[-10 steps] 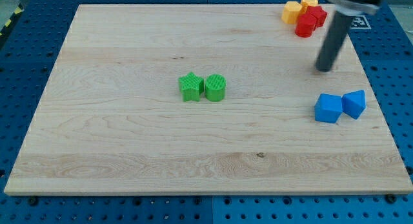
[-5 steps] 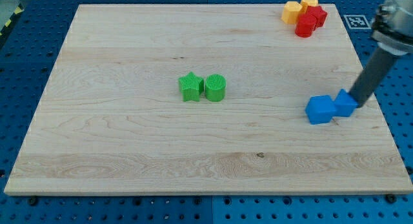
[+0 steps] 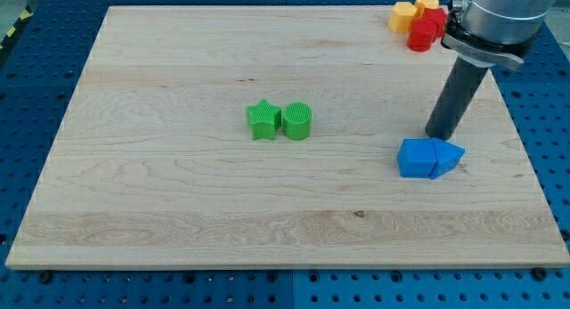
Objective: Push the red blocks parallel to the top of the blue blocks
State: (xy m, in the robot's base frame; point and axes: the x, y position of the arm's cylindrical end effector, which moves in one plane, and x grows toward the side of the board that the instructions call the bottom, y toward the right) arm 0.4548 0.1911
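Pale wooden desk [image 3: 178,193] on a blue pegboard carries everything; no claw shows, only my tip [image 3: 435,136], just above the touching blue cube [image 3: 415,158] and blue angular block [image 3: 446,157]. Two red blocks [image 3: 427,28] crowd two yellow blocks [image 3: 411,12] at the view's top right. A green star block [image 3: 262,120] touches a green cylinder [image 3: 297,121].

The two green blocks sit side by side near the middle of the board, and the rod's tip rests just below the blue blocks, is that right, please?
Not quite. The camera view shows the two green blocks side by side near the middle of the board, but my tip rests just above the blue blocks, at their top edge, not below them.
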